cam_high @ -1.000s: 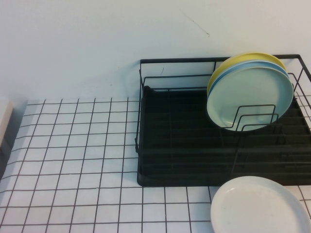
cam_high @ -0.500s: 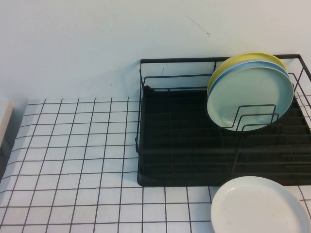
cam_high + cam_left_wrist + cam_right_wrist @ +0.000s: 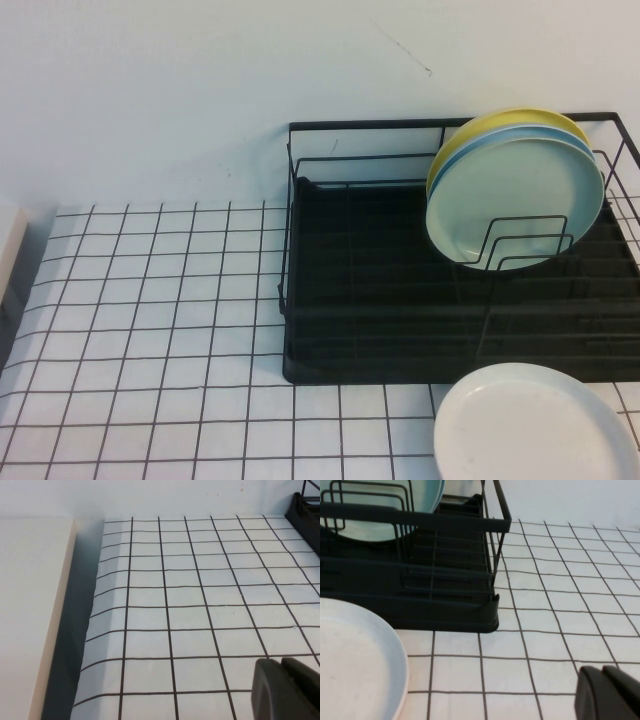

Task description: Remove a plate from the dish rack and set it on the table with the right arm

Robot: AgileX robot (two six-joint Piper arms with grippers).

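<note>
Lying flat on the surface (image 3: pixel 150 330), the white plate (image 3: pixel 535 425) sits just in front of the rack (image 3: pixel 400 340), at its near right corner, with its rim close to the rack's tray base but apart from it. No end effector touches it. Judged from this layout, the transfer itself looks complete: the plate is out of the rack and fully supported by the surface.

The right wrist view shows the same plate (image 3: pixel 355 665) beside the rack's corner (image 3: pixel 485 615), with the right end effector (image 3: pixel 607 692) visible only as a dark tip low over the grid, well apart from the plate and carrying nothing. Whether it is released or clenched cannot be told. The left end effector (image 3: pixel 285 687) shows likewise as a dark tip above bare grid, away from the rack; its state cannot be told either, and it appears parked.

Three plates remain upright in the rack, leaning against the wire loops (image 3: pixel 525 240): a mint-green plate (image 3: pixel 515 195) in front, a blue plate (image 3: pixel 500 140) behind it and a yellow plate (image 3: pixel 490 122) at the back. The loops hold them on edge, presumably for draining.

No brand, label or writing is legible on any item.
</note>
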